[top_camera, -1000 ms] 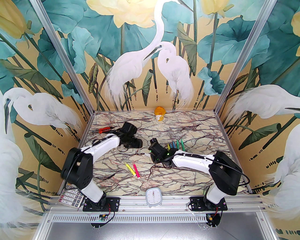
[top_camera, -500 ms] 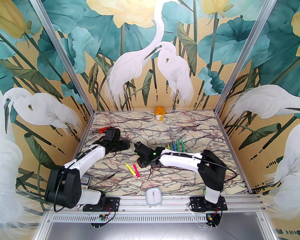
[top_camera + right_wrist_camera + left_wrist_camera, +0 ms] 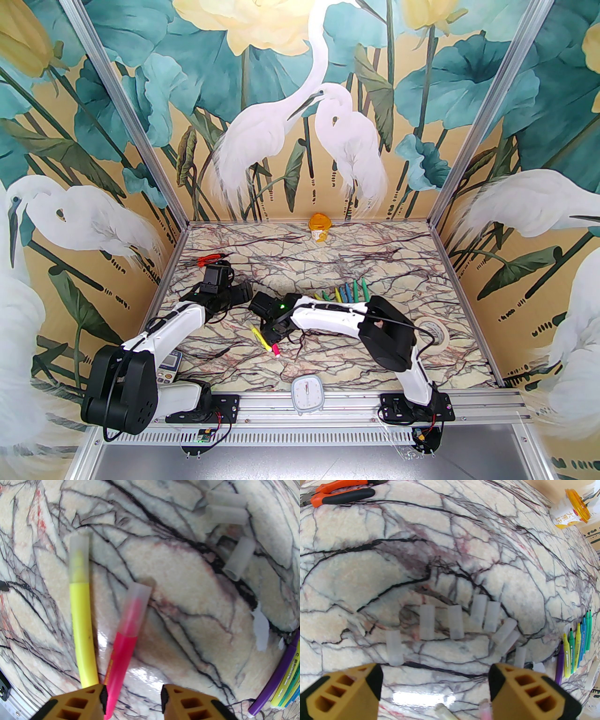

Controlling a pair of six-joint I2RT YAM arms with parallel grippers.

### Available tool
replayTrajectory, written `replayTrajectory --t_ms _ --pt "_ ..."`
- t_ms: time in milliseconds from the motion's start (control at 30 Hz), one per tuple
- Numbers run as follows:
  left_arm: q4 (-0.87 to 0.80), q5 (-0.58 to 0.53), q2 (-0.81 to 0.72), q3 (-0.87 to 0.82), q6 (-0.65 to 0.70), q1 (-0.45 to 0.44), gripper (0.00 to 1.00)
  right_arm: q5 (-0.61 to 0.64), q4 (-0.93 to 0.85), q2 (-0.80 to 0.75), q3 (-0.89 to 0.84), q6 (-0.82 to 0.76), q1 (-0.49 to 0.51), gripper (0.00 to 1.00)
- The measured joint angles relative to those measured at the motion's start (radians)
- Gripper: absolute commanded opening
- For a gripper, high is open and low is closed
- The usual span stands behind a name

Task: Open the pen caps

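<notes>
Two capped pens lie side by side near the table's middle: a yellow pen (image 3: 260,337) (image 3: 80,620) and a pink pen (image 3: 275,348) (image 3: 121,648), each with a clear pen cap (image 3: 137,606) on its tip. My right gripper (image 3: 274,330) (image 3: 133,691) hovers over them, open, with the pink pen's body just inside its left finger. Several loose clear caps (image 3: 426,623) (image 3: 239,558) lie in a rough row ahead of my left gripper (image 3: 241,293) (image 3: 434,674), which is open and holds nothing. A row of uncapped pens (image 3: 349,290) (image 3: 576,644) (image 3: 281,686) lies to the right.
Orange-handled pliers (image 3: 211,259) (image 3: 339,494) lie at the back left. A yellow-lidded cup (image 3: 320,226) (image 3: 569,510) stands at the back wall. A white timer (image 3: 307,388) sits at the front edge, a calculator (image 3: 171,363) at the front left, a tape roll (image 3: 433,330) at right.
My right arm swung left from the pen row to above the yellow and pink pens. My left arm drew back to the left and its jaws widened.
</notes>
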Motion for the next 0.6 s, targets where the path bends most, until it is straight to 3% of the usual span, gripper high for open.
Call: replayTrajectory --t_ms 600 --pt "0.047 -0.019 -0.004 -0.006 -0.023 0.007 0.81 -0.038 -0.074 0.094 0.074 0.015 0.000 0.38"
